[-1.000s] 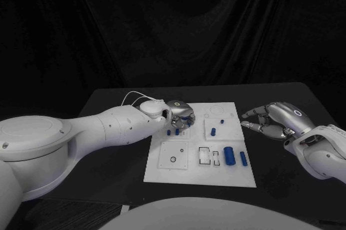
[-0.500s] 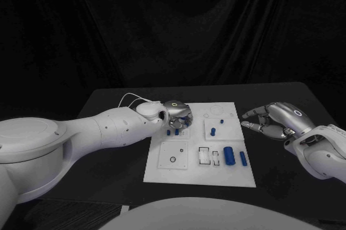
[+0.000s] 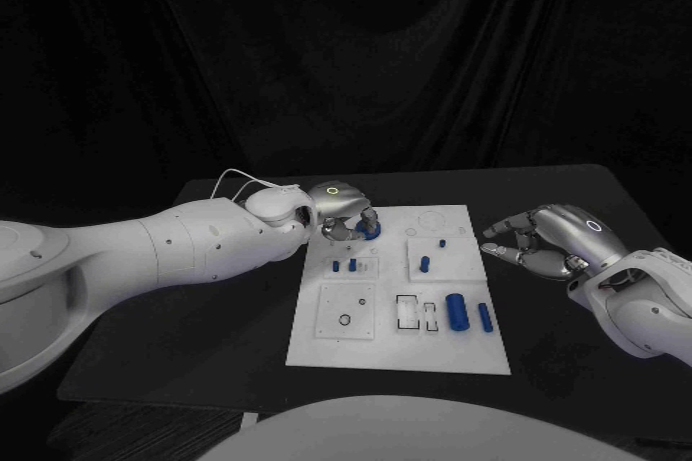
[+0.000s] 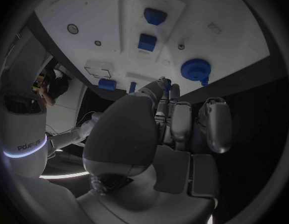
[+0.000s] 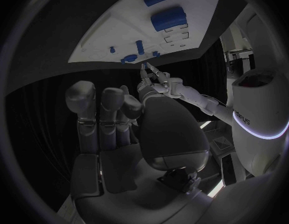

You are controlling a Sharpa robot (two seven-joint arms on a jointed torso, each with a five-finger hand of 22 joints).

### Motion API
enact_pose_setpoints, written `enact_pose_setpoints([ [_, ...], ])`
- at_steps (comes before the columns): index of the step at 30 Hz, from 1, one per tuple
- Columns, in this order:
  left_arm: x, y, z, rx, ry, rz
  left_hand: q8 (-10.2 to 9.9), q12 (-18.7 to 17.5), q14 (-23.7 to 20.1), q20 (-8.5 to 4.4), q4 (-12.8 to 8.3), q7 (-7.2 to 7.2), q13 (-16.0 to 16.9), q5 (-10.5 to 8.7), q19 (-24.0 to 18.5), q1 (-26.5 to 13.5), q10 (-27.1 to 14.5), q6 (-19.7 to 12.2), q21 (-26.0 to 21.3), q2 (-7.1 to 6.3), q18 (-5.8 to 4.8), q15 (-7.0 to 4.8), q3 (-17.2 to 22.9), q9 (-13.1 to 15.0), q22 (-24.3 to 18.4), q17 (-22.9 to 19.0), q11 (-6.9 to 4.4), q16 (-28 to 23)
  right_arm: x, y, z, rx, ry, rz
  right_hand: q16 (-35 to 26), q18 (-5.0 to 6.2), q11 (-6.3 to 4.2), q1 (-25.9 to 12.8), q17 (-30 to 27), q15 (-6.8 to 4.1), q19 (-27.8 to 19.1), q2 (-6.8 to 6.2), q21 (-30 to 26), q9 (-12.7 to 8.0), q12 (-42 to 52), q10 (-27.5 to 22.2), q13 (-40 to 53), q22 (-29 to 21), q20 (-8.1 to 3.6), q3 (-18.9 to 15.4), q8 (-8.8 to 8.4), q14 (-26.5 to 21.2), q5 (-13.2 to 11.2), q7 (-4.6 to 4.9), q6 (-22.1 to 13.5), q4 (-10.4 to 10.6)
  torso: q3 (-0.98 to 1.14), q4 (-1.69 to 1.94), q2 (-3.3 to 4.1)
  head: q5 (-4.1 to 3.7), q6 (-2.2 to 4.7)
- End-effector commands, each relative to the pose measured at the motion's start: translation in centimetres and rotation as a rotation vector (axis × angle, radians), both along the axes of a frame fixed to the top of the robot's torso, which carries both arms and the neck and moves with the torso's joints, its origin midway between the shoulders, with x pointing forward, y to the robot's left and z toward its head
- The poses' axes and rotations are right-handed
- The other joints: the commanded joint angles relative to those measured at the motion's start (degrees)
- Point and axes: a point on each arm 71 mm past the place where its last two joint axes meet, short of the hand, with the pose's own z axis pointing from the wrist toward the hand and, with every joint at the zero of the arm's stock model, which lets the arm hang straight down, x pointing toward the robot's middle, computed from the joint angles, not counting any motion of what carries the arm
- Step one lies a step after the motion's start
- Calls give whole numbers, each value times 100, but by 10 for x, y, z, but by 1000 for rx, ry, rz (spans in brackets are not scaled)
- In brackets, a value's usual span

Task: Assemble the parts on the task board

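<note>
The white task board (image 3: 378,345) lies in the middle of the black table. My left hand (image 3: 340,210) hovers over its far left corner, fingers pointing down and holding a small blue part. Just beside those fingers a round blue part (image 3: 372,232) sits on the board; the left wrist view shows this round part (image 4: 196,69) apart from the fingertips (image 4: 162,81). Two small blue pegs (image 3: 345,265) stand nearer me. My right hand (image 3: 554,239) hangs off the board's right side, loosely curled and holding nothing. In the right wrist view the board (image 5: 113,32) lies beyond that hand (image 5: 129,129).
Further blue parts on the board: a peg (image 3: 427,264), a tiny one (image 3: 443,243), a large cylinder (image 3: 459,312) and a slimmer one (image 3: 486,317). A black ring (image 3: 346,319) and rectangular slots (image 3: 411,312) lie near the front. Bare table surrounds the board.
My left hand has lifted off the board and drawn back toward the far left corner, uncovering the round blue part. The right hand has not moved.
</note>
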Motion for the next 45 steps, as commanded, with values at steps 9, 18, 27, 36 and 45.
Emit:
enact_pose_setpoints([
  [9, 2, 14, 11, 28, 24, -20, -127, -116, 65, 7, 7, -64, -74, -121, -10, -23, 67, -106, -42, -52, -60, -52, 24, -62, 1064, 51, -27, 58, 0, 0, -3, -14, 27, -8, -11, 42, 22, -7, -14, 16, 13, -10, -19, -2, -45, 7, -17, 596, 20, -1, -8, 110, 2, 1, 33, 18, 9, -8, 6, 10, 0],
  [18, -1, 19, -2, 41, 50, 1, -115, -187, 39, 10, 19, -45, -122, -137, -15, -37, 66, -49, -45, -83, -61, -44, 9, -65, 1064, 13, -6, 51, 1, 1, -4, -17, 33, -4, -19, 46, 22, -3, -23, 15, 9, -5, -43, -1, -69, -1, -34, 592, 20, 2, -7, 106, -12, 2, 39, 19, 3, -8, 18, 43, 0],
  [27, -3, 19, -14, 51, 70, 17, -118, -208, 27, 11, 27, -40, -138, -146, -29, -49, 67, -45, -64, -95, -56, -40, 2, -67, 1057, -13, 1, 43, 0, 2, -4, -17, 35, -1, -20, 45, 22, -3, -24, 16, 10, -5, -36, -1, -66, 0, -32, 594, 20, 3, -7, 106, -14, 2, 40, 19, -4, 7, 25, 46, 0],
  [36, -2, 20, -21, 65, 87, 30, -112, -220, -10, 12, 23, -41, -152, -149, -58, -39, 100, -21, -106, -101, -46, -36, 6, -67, 1044, -79, 0, 18, 0, 2, -5, -18, 37, -1, -17, 46, 22, -1, -21, 16, 8, -3, -45, -1, -68, -1, -32, 592, 20, 4, -7, 105, -18, 2, 41, 19, -4, -7, 9, 48, 0],
  [45, 0, 22, -24, 74, 87, 51, -114, -233, -22, 12, 14, -49, -164, -148, -67, -28, 112, -16, -118, -113, -44, -37, 7, -69, 1041, -93, -4, 12, 0, 1, -5, -18, 38, -1, -17, 46, 22, -1, -21, 16, 8, -3, -45, -1, -68, -1, -32, 592, 20, 4, -7, 105, -18, 2, 41, 19, -1, -13, 11, 60, 0],
])
